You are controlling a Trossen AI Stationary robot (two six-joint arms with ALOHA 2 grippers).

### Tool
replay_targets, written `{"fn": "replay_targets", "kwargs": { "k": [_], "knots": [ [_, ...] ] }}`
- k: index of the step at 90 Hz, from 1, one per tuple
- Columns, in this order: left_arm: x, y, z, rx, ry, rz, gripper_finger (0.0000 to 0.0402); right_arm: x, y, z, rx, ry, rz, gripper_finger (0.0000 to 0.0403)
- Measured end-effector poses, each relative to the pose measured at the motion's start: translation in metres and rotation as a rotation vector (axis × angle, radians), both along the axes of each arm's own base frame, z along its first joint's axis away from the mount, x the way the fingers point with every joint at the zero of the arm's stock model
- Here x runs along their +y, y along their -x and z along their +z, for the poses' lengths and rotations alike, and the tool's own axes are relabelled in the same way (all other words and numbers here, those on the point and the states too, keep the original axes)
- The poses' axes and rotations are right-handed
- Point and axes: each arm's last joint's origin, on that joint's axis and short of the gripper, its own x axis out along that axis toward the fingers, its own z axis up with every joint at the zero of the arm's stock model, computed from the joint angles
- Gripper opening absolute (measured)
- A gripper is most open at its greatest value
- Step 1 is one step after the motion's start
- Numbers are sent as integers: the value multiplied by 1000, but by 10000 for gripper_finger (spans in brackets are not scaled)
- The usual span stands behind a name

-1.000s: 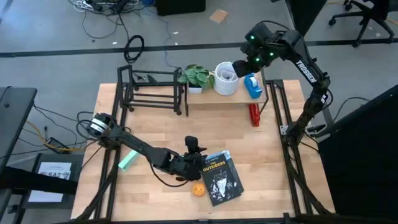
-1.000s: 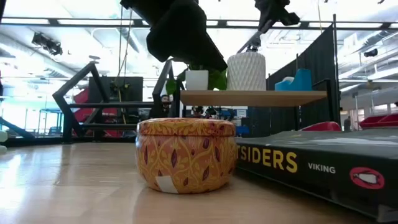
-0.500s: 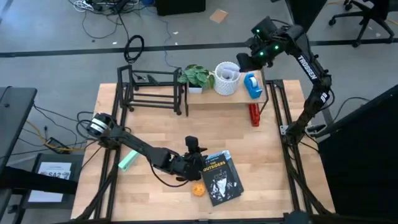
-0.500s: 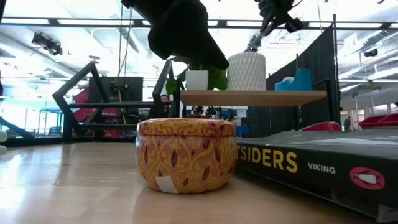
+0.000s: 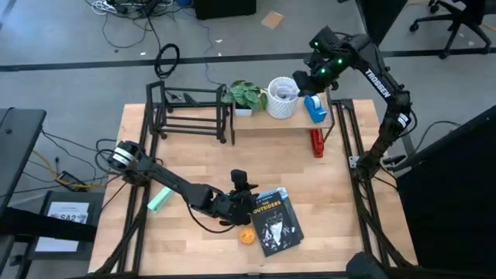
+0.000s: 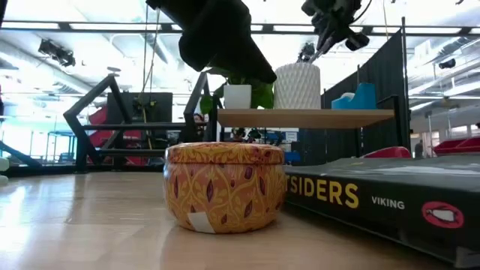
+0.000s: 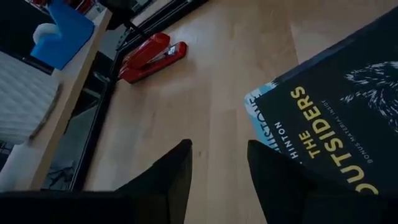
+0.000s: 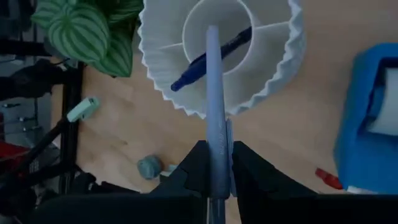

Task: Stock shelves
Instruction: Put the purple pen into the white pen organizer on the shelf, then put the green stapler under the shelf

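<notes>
My right gripper [image 8: 214, 155] is shut on a pale grey-blue pen [image 8: 213, 93]. It hovers above a white ribbed cup [image 5: 281, 97] that stands on the shelves' wooden plank top [image 5: 288, 124]. The pen's free end is over the cup's opening, where a dark blue pen [image 8: 208, 59] leans. Left of the plank stands the black rod rack [image 5: 190, 112]. My left gripper [image 7: 217, 152] is open, low over the table beside a book [image 5: 275, 221], touching nothing. My right gripper pinches the pen's shaft [image 8: 216, 140] between its two fingers, which lie along the pen. It comes from above, slanting down toward the cup. The pen is lifted clear and points at the cup's opening; I cannot tell whether its end touches the cup.
On the plank are also a potted plant [image 5: 245, 96] and a blue tape dispenser [image 5: 314, 107]. A red stapler [image 5: 316, 142], a patterned orange tin [image 6: 225, 184] and a pale green object [image 5: 160, 200] lie on the table. Bare wood lies left of the tin.
My right gripper has shifted a little above the white cup and tipped, and it stays shut on the pen.
</notes>
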Motion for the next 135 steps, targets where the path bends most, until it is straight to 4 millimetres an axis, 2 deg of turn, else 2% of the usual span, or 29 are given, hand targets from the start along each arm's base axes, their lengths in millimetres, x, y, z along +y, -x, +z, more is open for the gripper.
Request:
{"fn": "replay_targets", "kwargs": {
  "k": [21, 52, 65, 74, 83, 93, 102, 110, 122, 135],
  "knots": [
    [0, 0, 0, -1, 0, 0, 136, -2, 2, 0, 1, 4, -5, 31],
    [0, 0, 0, 2, 5, -6, 136, -2, 2, 0, 2, 41, 49, 124],
    [0, 0, 0, 2, 5, -6, 136, -5, 4, 1, -12, 68, 61, 150],
    [0, 0, 0, 2, 5, -6, 136, -7, 5, 10, -71, 163, 72, 156],
    [0, 0, 0, 1, 5, -5, 136, 0, 12, 33, -174, 359, 95, 156],
    [0, 0, 0, 1, 5, -5, 136, 25, 25, 63, -240, 610, 143, 154],
    [-2, 0, 1, -15, 8, -1, 136, 64, 38, 85, -231, 798, 192, 154],
    [-6, 3, 9, -53, -11, 9, 136, 103, 48, 96, -237, 901, 242, 154],
    [-17, 15, 40, -132, -28, 7, 136, 154, 60, 92, -316, 899, 305, 154],
    [-34, 41, 84, -199, 10, -90, 136, 199, 58, 61, -410, 835, 369, 154]
  ]
}}
